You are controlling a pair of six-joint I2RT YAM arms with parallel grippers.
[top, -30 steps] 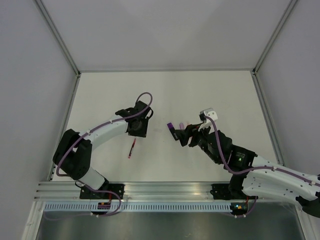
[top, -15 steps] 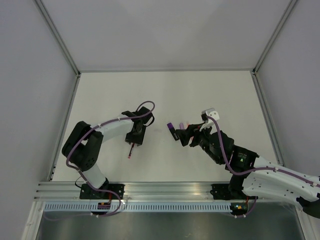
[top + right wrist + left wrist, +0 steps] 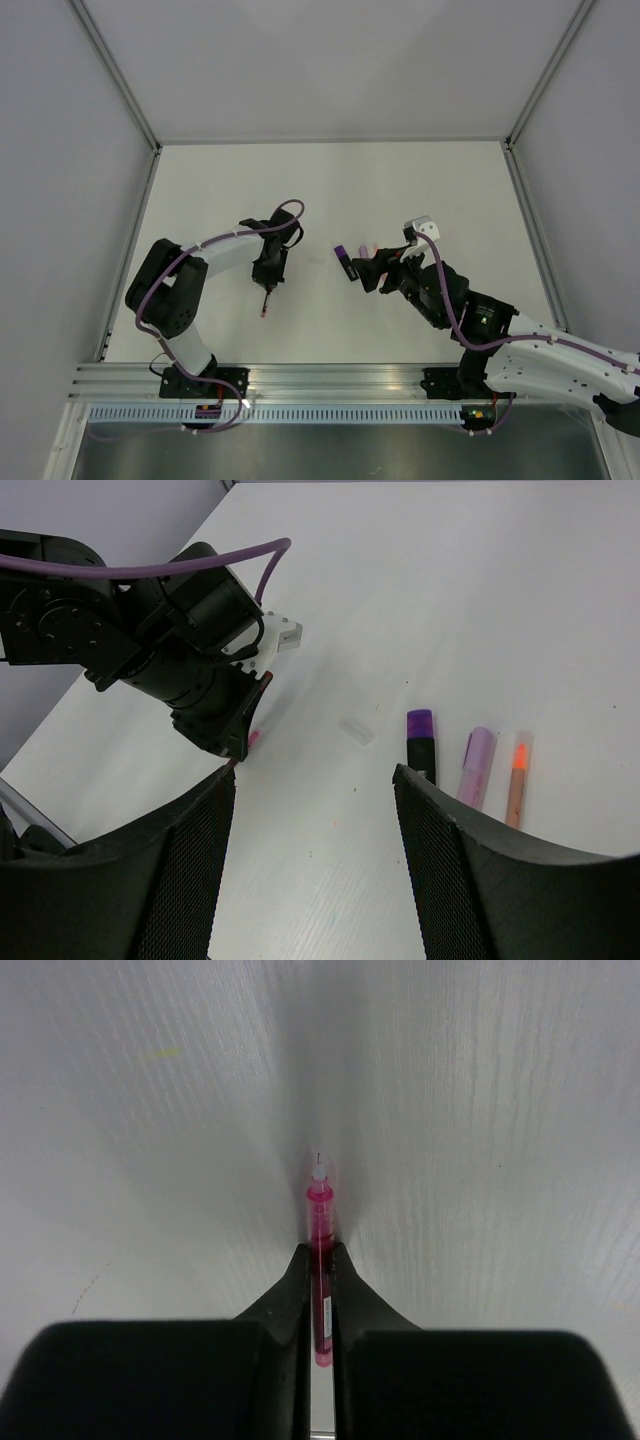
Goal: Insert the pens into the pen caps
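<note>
Red pen: thin and translucent. Its rear half sits in the slot between the left fingers, and its pale nib end points out toward the wrist camera's side, close over the bench. Whether it rests on the bench or is just clear of it cannot be told.
Left fingers: clenched on the red pen, one dark finger pressed to each side of the barrel.
Black marker: stubby, with a purple far end, lying flat on the bench. It is leftmost of a row of three in the right wrist view.
Pink-lilac pen: lies just beside the black marker, roughly parallel to it and not touching.
Orange pen: lies just beside the pink-lilac pen on the side away from the marker, with its brighter orange end toward the far side.
Translucent cap: a short pale piece lying alone on the bench, between the black marker and the left arm's head.
Right fingers: released and spread wide with nothing between them. They are held above the bench on the near side of the row of three.
Left arm: bent across the left half of the bench, with a purple cable along it and its head tipped down over the red pen.
Bench: a white surface.
</note>
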